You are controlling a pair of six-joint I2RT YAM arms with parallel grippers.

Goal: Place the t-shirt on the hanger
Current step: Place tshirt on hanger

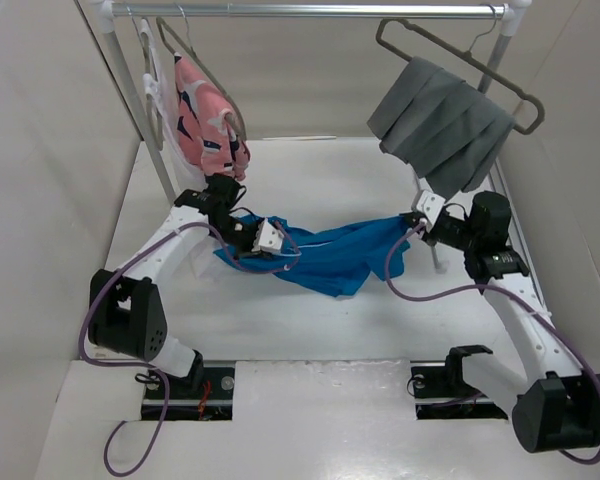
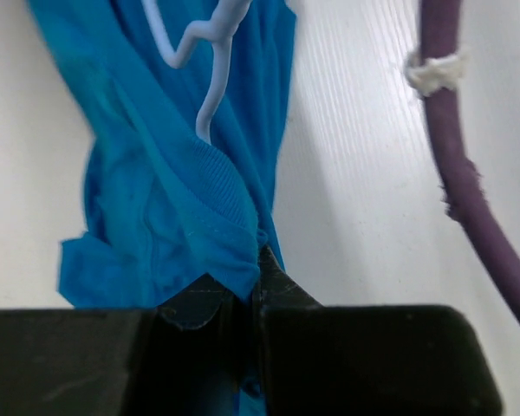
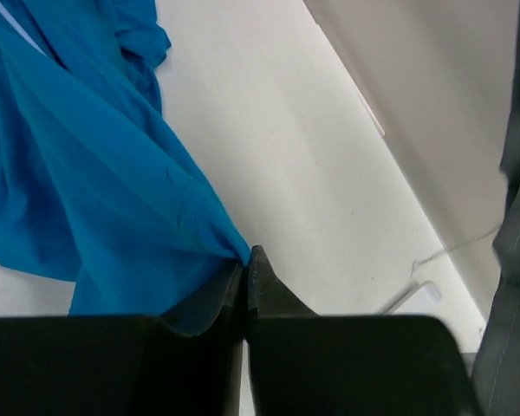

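Observation:
The bright blue t-shirt hangs stretched between my two grippers, just above the table. My left gripper is shut on its ribbed collar edge, as the left wrist view shows. The thin light-blue wire hanger lies on the t-shirt beyond the jaws, with only its curved wire showing. My right gripper is shut on the other end of the cloth. In the right wrist view a pinched edge of the t-shirt sits between the closed jaws.
A metal rail spans the back. A pink patterned garment and a white garment hang at its left. A grey pleated garment on a grey-brown hanger hangs at its right. A purple cable runs beside the left gripper.

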